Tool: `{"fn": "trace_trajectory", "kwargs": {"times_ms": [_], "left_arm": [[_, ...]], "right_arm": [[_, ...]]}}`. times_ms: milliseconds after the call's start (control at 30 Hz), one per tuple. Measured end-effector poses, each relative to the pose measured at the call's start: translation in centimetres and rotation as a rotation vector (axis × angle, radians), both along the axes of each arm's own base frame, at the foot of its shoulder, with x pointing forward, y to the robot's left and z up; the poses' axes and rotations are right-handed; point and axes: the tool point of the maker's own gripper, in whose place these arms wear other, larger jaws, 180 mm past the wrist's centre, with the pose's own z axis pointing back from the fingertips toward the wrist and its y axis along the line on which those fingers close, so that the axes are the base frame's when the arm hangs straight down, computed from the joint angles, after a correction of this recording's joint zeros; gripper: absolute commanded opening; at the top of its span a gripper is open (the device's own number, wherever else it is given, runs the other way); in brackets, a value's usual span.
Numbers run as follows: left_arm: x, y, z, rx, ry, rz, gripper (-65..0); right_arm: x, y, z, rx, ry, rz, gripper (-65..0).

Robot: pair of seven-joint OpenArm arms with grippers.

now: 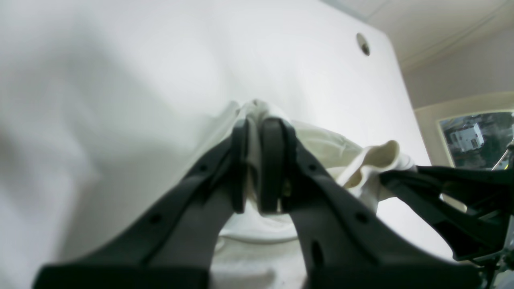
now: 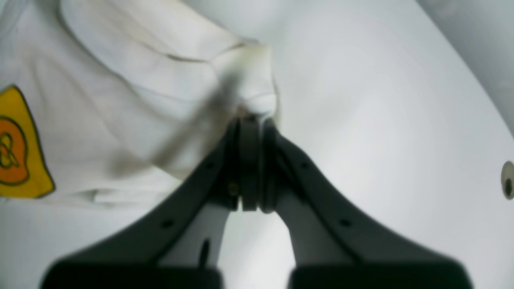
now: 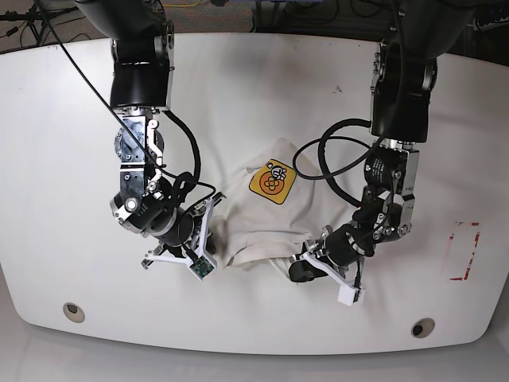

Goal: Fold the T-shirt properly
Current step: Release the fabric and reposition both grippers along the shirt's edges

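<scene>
Right now you have both grippers clamped on the T-shirt [image 3: 258, 219], which lies bunched on the white counter [image 3: 334, 111] between the two arms, a little nearer than the middle. The left gripper [image 1: 257, 132] has its jaws pressed almost together on a pinch of cloth that pokes out beyond the tips; in the base view it sits at the shirt's near right corner. The right gripper [image 2: 251, 124] has its jaws fully closed on a folded edge of fabric, at the shirt's near left side in the base view.

The relation your next move turns on: the bulk of the shirt lies on the far side of both sets of jaws, and the held edge runs left to right between them, so that is the long axis you are working with. The left wrist view shows the other gripper close by, with slack cloth bridging the two. Neither arm is clearly nearer the body of the shirt; both sit at its near edge. I judge that drawing the two apart along that axis would take up the slack, and carrying them toward the far side would lay a fold.

The badge [image 3: 272, 184], a yellow rounded square with an orange figure, faces up on the far part of the shirt. No writing on it is readable, and I see no brand or label.
</scene>
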Motion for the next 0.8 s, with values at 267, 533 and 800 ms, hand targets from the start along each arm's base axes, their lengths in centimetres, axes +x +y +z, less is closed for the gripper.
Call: {"fn": "trace_trajectory", "kwargs": {"times_ms": [267, 533, 800], "left_arm": [[0.3, -0.1, 0.3, -0.017, -0.015, 0.018, -45.7], [0.4, -0.3, -0.2, -0.033, 0.033, 0.064, -25.3], [-0.1, 0.2, 0.3, -0.016, 0.07, 0.071, -16.5]], "right_arm": [[0.6, -0.9, 0.3, -0.02, -0.009, -0.005, -54.9], [1.8, -2.3, 0.5, -0.039, -0.002, -0.025, -28.7], [2.8, -3.5, 1.9, -0.067, -0.035, -0.038, 0.0]]}}
